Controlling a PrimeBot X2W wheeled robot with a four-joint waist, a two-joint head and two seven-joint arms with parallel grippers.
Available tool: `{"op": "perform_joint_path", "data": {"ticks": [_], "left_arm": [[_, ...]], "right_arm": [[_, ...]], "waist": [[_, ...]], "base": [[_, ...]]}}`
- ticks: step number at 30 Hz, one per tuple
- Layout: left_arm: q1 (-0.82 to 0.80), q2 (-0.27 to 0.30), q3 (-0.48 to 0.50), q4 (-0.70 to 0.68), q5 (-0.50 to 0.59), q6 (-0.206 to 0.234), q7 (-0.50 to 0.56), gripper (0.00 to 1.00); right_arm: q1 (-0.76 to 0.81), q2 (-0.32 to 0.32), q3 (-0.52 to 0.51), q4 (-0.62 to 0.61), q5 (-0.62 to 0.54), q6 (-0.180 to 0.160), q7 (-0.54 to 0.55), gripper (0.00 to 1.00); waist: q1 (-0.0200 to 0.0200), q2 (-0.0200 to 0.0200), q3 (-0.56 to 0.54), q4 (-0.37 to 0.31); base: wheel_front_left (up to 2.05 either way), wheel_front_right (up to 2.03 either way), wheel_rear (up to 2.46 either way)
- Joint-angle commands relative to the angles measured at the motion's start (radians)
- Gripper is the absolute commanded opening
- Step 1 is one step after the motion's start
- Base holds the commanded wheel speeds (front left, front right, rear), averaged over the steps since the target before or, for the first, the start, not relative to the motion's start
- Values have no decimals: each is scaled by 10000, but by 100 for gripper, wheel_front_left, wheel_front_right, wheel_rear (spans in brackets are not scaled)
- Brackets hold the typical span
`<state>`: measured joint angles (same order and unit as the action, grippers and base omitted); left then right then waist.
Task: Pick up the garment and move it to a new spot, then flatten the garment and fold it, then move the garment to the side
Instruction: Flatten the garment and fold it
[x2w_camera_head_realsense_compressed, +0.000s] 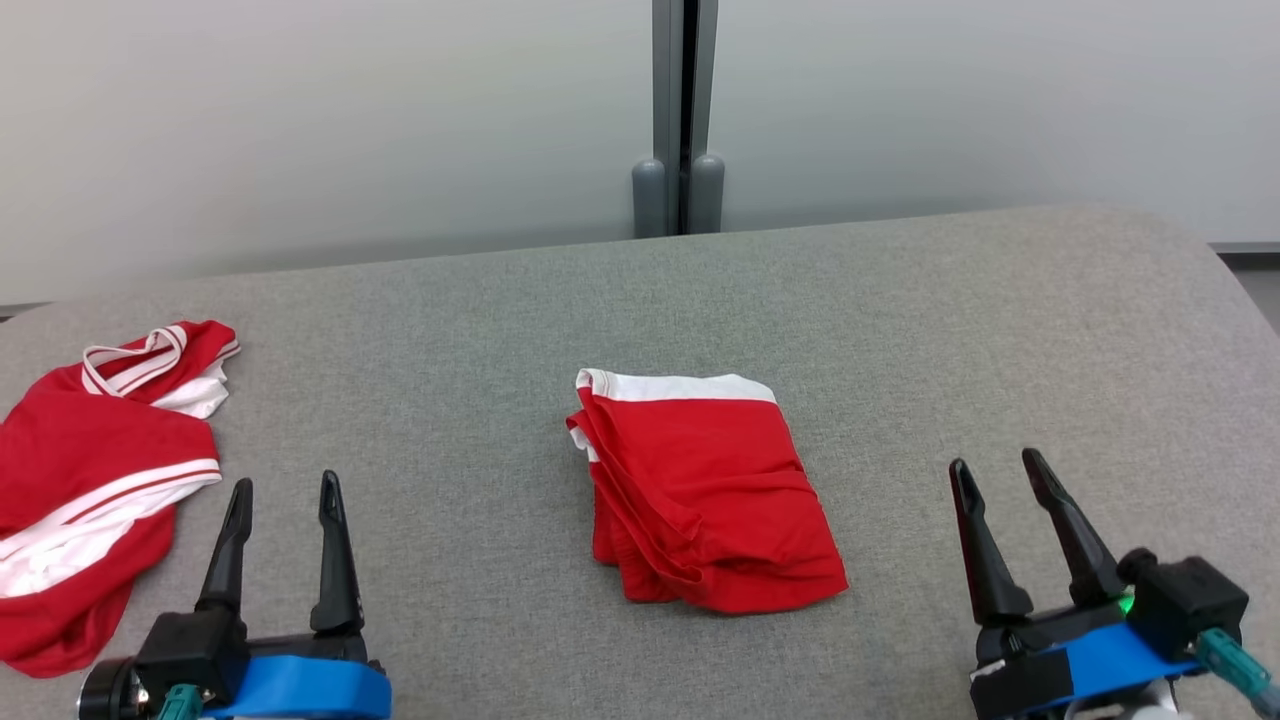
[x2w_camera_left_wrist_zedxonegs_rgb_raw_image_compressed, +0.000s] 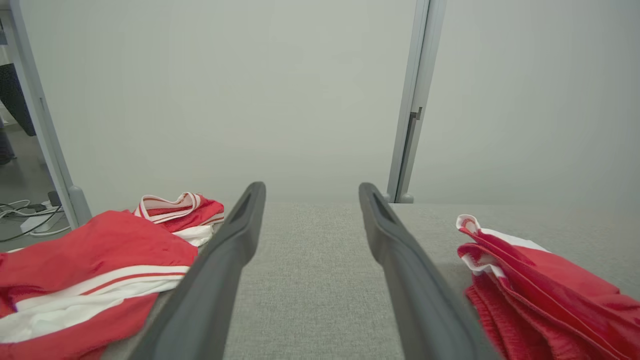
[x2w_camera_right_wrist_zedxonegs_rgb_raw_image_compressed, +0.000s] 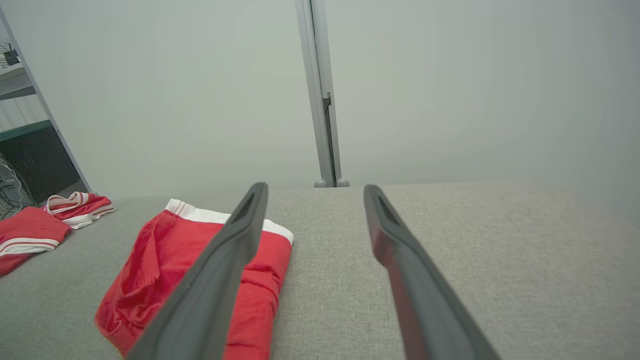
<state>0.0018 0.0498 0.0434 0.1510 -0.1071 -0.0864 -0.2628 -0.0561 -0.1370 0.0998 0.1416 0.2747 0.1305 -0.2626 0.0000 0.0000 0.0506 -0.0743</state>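
At the far left of the grey counter (x2w_camera_head_realsense_compressed: 450, 330) lies a crumpled garment (x2w_camera_head_realsense_compressed: 90, 480), red with white stripes and a striped collar or waistband turned up at its far end. It is loose and bunched, and part of it runs off the near-left edge of the head view.

Just to its right, the left tool (x2w_camera_head_realsense_compressed: 285, 485) hovers well above bare counter. Its two dark fingers are spread and hold nothing. In the left wrist view, cloth lies off to either side of the fingers and only grey fabric between them.

At the middle of the counter sits the folded garment (x2w_camera_head_realsense_compressed: 705, 490), a compact red rectangle with a white band along its far edge. Several stacked layers show at its left side, and the top face has a few soft creases but lies flat. It is well apart from both tools.

At the right, the right tool (x2w_camera_head_realsense_compressed: 995, 462) is likewise spread and empty over bare counter, with the folded garment off to its left.

Judging from this layout, the pick-up, flattening and folding look finished for the middle piece. What seems left is the last step, carrying or sliding it to the side. Whether the crumpled piece at the left is a later job cannot be told.
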Motion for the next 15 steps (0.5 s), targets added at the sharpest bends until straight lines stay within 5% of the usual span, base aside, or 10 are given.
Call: {"op": "perform_joint_path", "data": {"ticks": [1, 15], "left_arm": [[218, 10, 50, 40, 101, 130, -30, 100], [770, 87, 469, 175, 374, 290, -30, 100]], "right_arm": [[363, 159, -137, -114, -194, 5, -31, 100], [1099, 589, -376, -50, -848, 5, -31, 100]], "waist": [[0, 0, -142, 32], [0, 0, -426, 369]], "base": [[0, 0, 0], [0, 0, 0]]}}
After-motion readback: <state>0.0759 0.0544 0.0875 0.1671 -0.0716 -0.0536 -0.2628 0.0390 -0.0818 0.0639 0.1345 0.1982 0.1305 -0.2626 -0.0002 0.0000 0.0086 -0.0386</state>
